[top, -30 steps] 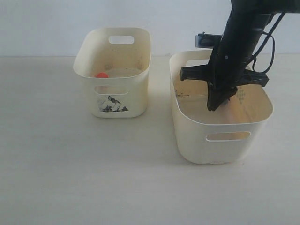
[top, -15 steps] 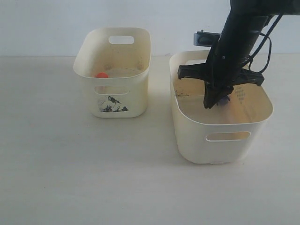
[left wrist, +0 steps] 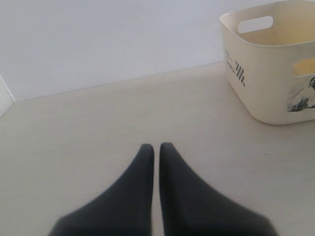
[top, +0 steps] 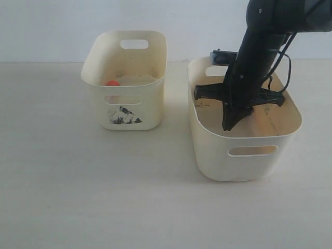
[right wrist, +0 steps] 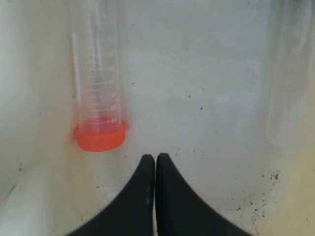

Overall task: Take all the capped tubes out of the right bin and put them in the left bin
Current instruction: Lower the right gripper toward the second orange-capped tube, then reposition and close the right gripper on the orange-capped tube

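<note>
the right bin (top: 244, 155) stands toward the far right corner of the desk (top: 104, 181). the left bin (top: 150, 104), with a black-grey print (top: 123, 115) on its front, stands near the far edge, left of the middle and apart from the right bin. the right arm (top: 257, 62) slants down into the right bin. the right gripper (right wrist: 155, 158) hangs low over the bin floor with its jaws pressed together and nothing between them. beside its tips an orange-red capped tube (right wrist: 97, 88) lies flat on the floor, cap end nearest the fingers and not touching them. a faint clear shape (right wrist: 285, 98) on the other side is too blurred to name. an orange-red cap (top: 111, 82) shows inside the left bin. the left gripper (left wrist: 153, 148) points nearly level over bare desk well away from the left bin, jaws closed and empty.
</note>
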`<action>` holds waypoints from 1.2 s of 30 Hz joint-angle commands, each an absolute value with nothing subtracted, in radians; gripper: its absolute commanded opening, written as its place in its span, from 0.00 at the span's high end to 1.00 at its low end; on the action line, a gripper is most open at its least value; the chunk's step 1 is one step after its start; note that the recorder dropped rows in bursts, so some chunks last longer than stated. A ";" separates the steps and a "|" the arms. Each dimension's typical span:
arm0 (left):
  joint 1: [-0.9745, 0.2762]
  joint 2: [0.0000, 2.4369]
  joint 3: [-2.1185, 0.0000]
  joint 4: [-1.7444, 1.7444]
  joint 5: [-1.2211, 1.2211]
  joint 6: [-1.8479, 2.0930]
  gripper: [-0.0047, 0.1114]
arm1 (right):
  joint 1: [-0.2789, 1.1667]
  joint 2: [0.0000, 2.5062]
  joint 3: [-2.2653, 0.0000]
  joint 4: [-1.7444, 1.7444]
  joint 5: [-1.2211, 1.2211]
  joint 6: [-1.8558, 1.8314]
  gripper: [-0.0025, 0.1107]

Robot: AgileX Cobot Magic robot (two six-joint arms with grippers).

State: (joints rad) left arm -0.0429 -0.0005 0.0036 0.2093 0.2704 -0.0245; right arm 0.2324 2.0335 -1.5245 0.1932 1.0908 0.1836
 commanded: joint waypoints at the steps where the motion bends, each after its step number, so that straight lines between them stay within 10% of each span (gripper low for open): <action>1: -0.044 0.000 0.000 0.206 0.260 -0.038 0.92 | 0.228 2.045 -1.523 0.195 1.069 0.168 0.98; 31: -0.044 0.000 0.000 0.206 0.260 -0.038 0.92 | 0.228 2.104 -1.523 0.250 0.992 0.113 0.98; 36: -0.044 0.000 0.000 0.206 0.260 -0.038 0.92 | 0.228 2.102 -1.527 0.325 1.002 0.062 0.77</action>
State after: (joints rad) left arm -0.0429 -0.0005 0.0036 0.2093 0.2704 -0.0245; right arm 0.2294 2.1065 -1.5245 0.2667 1.0023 0.1030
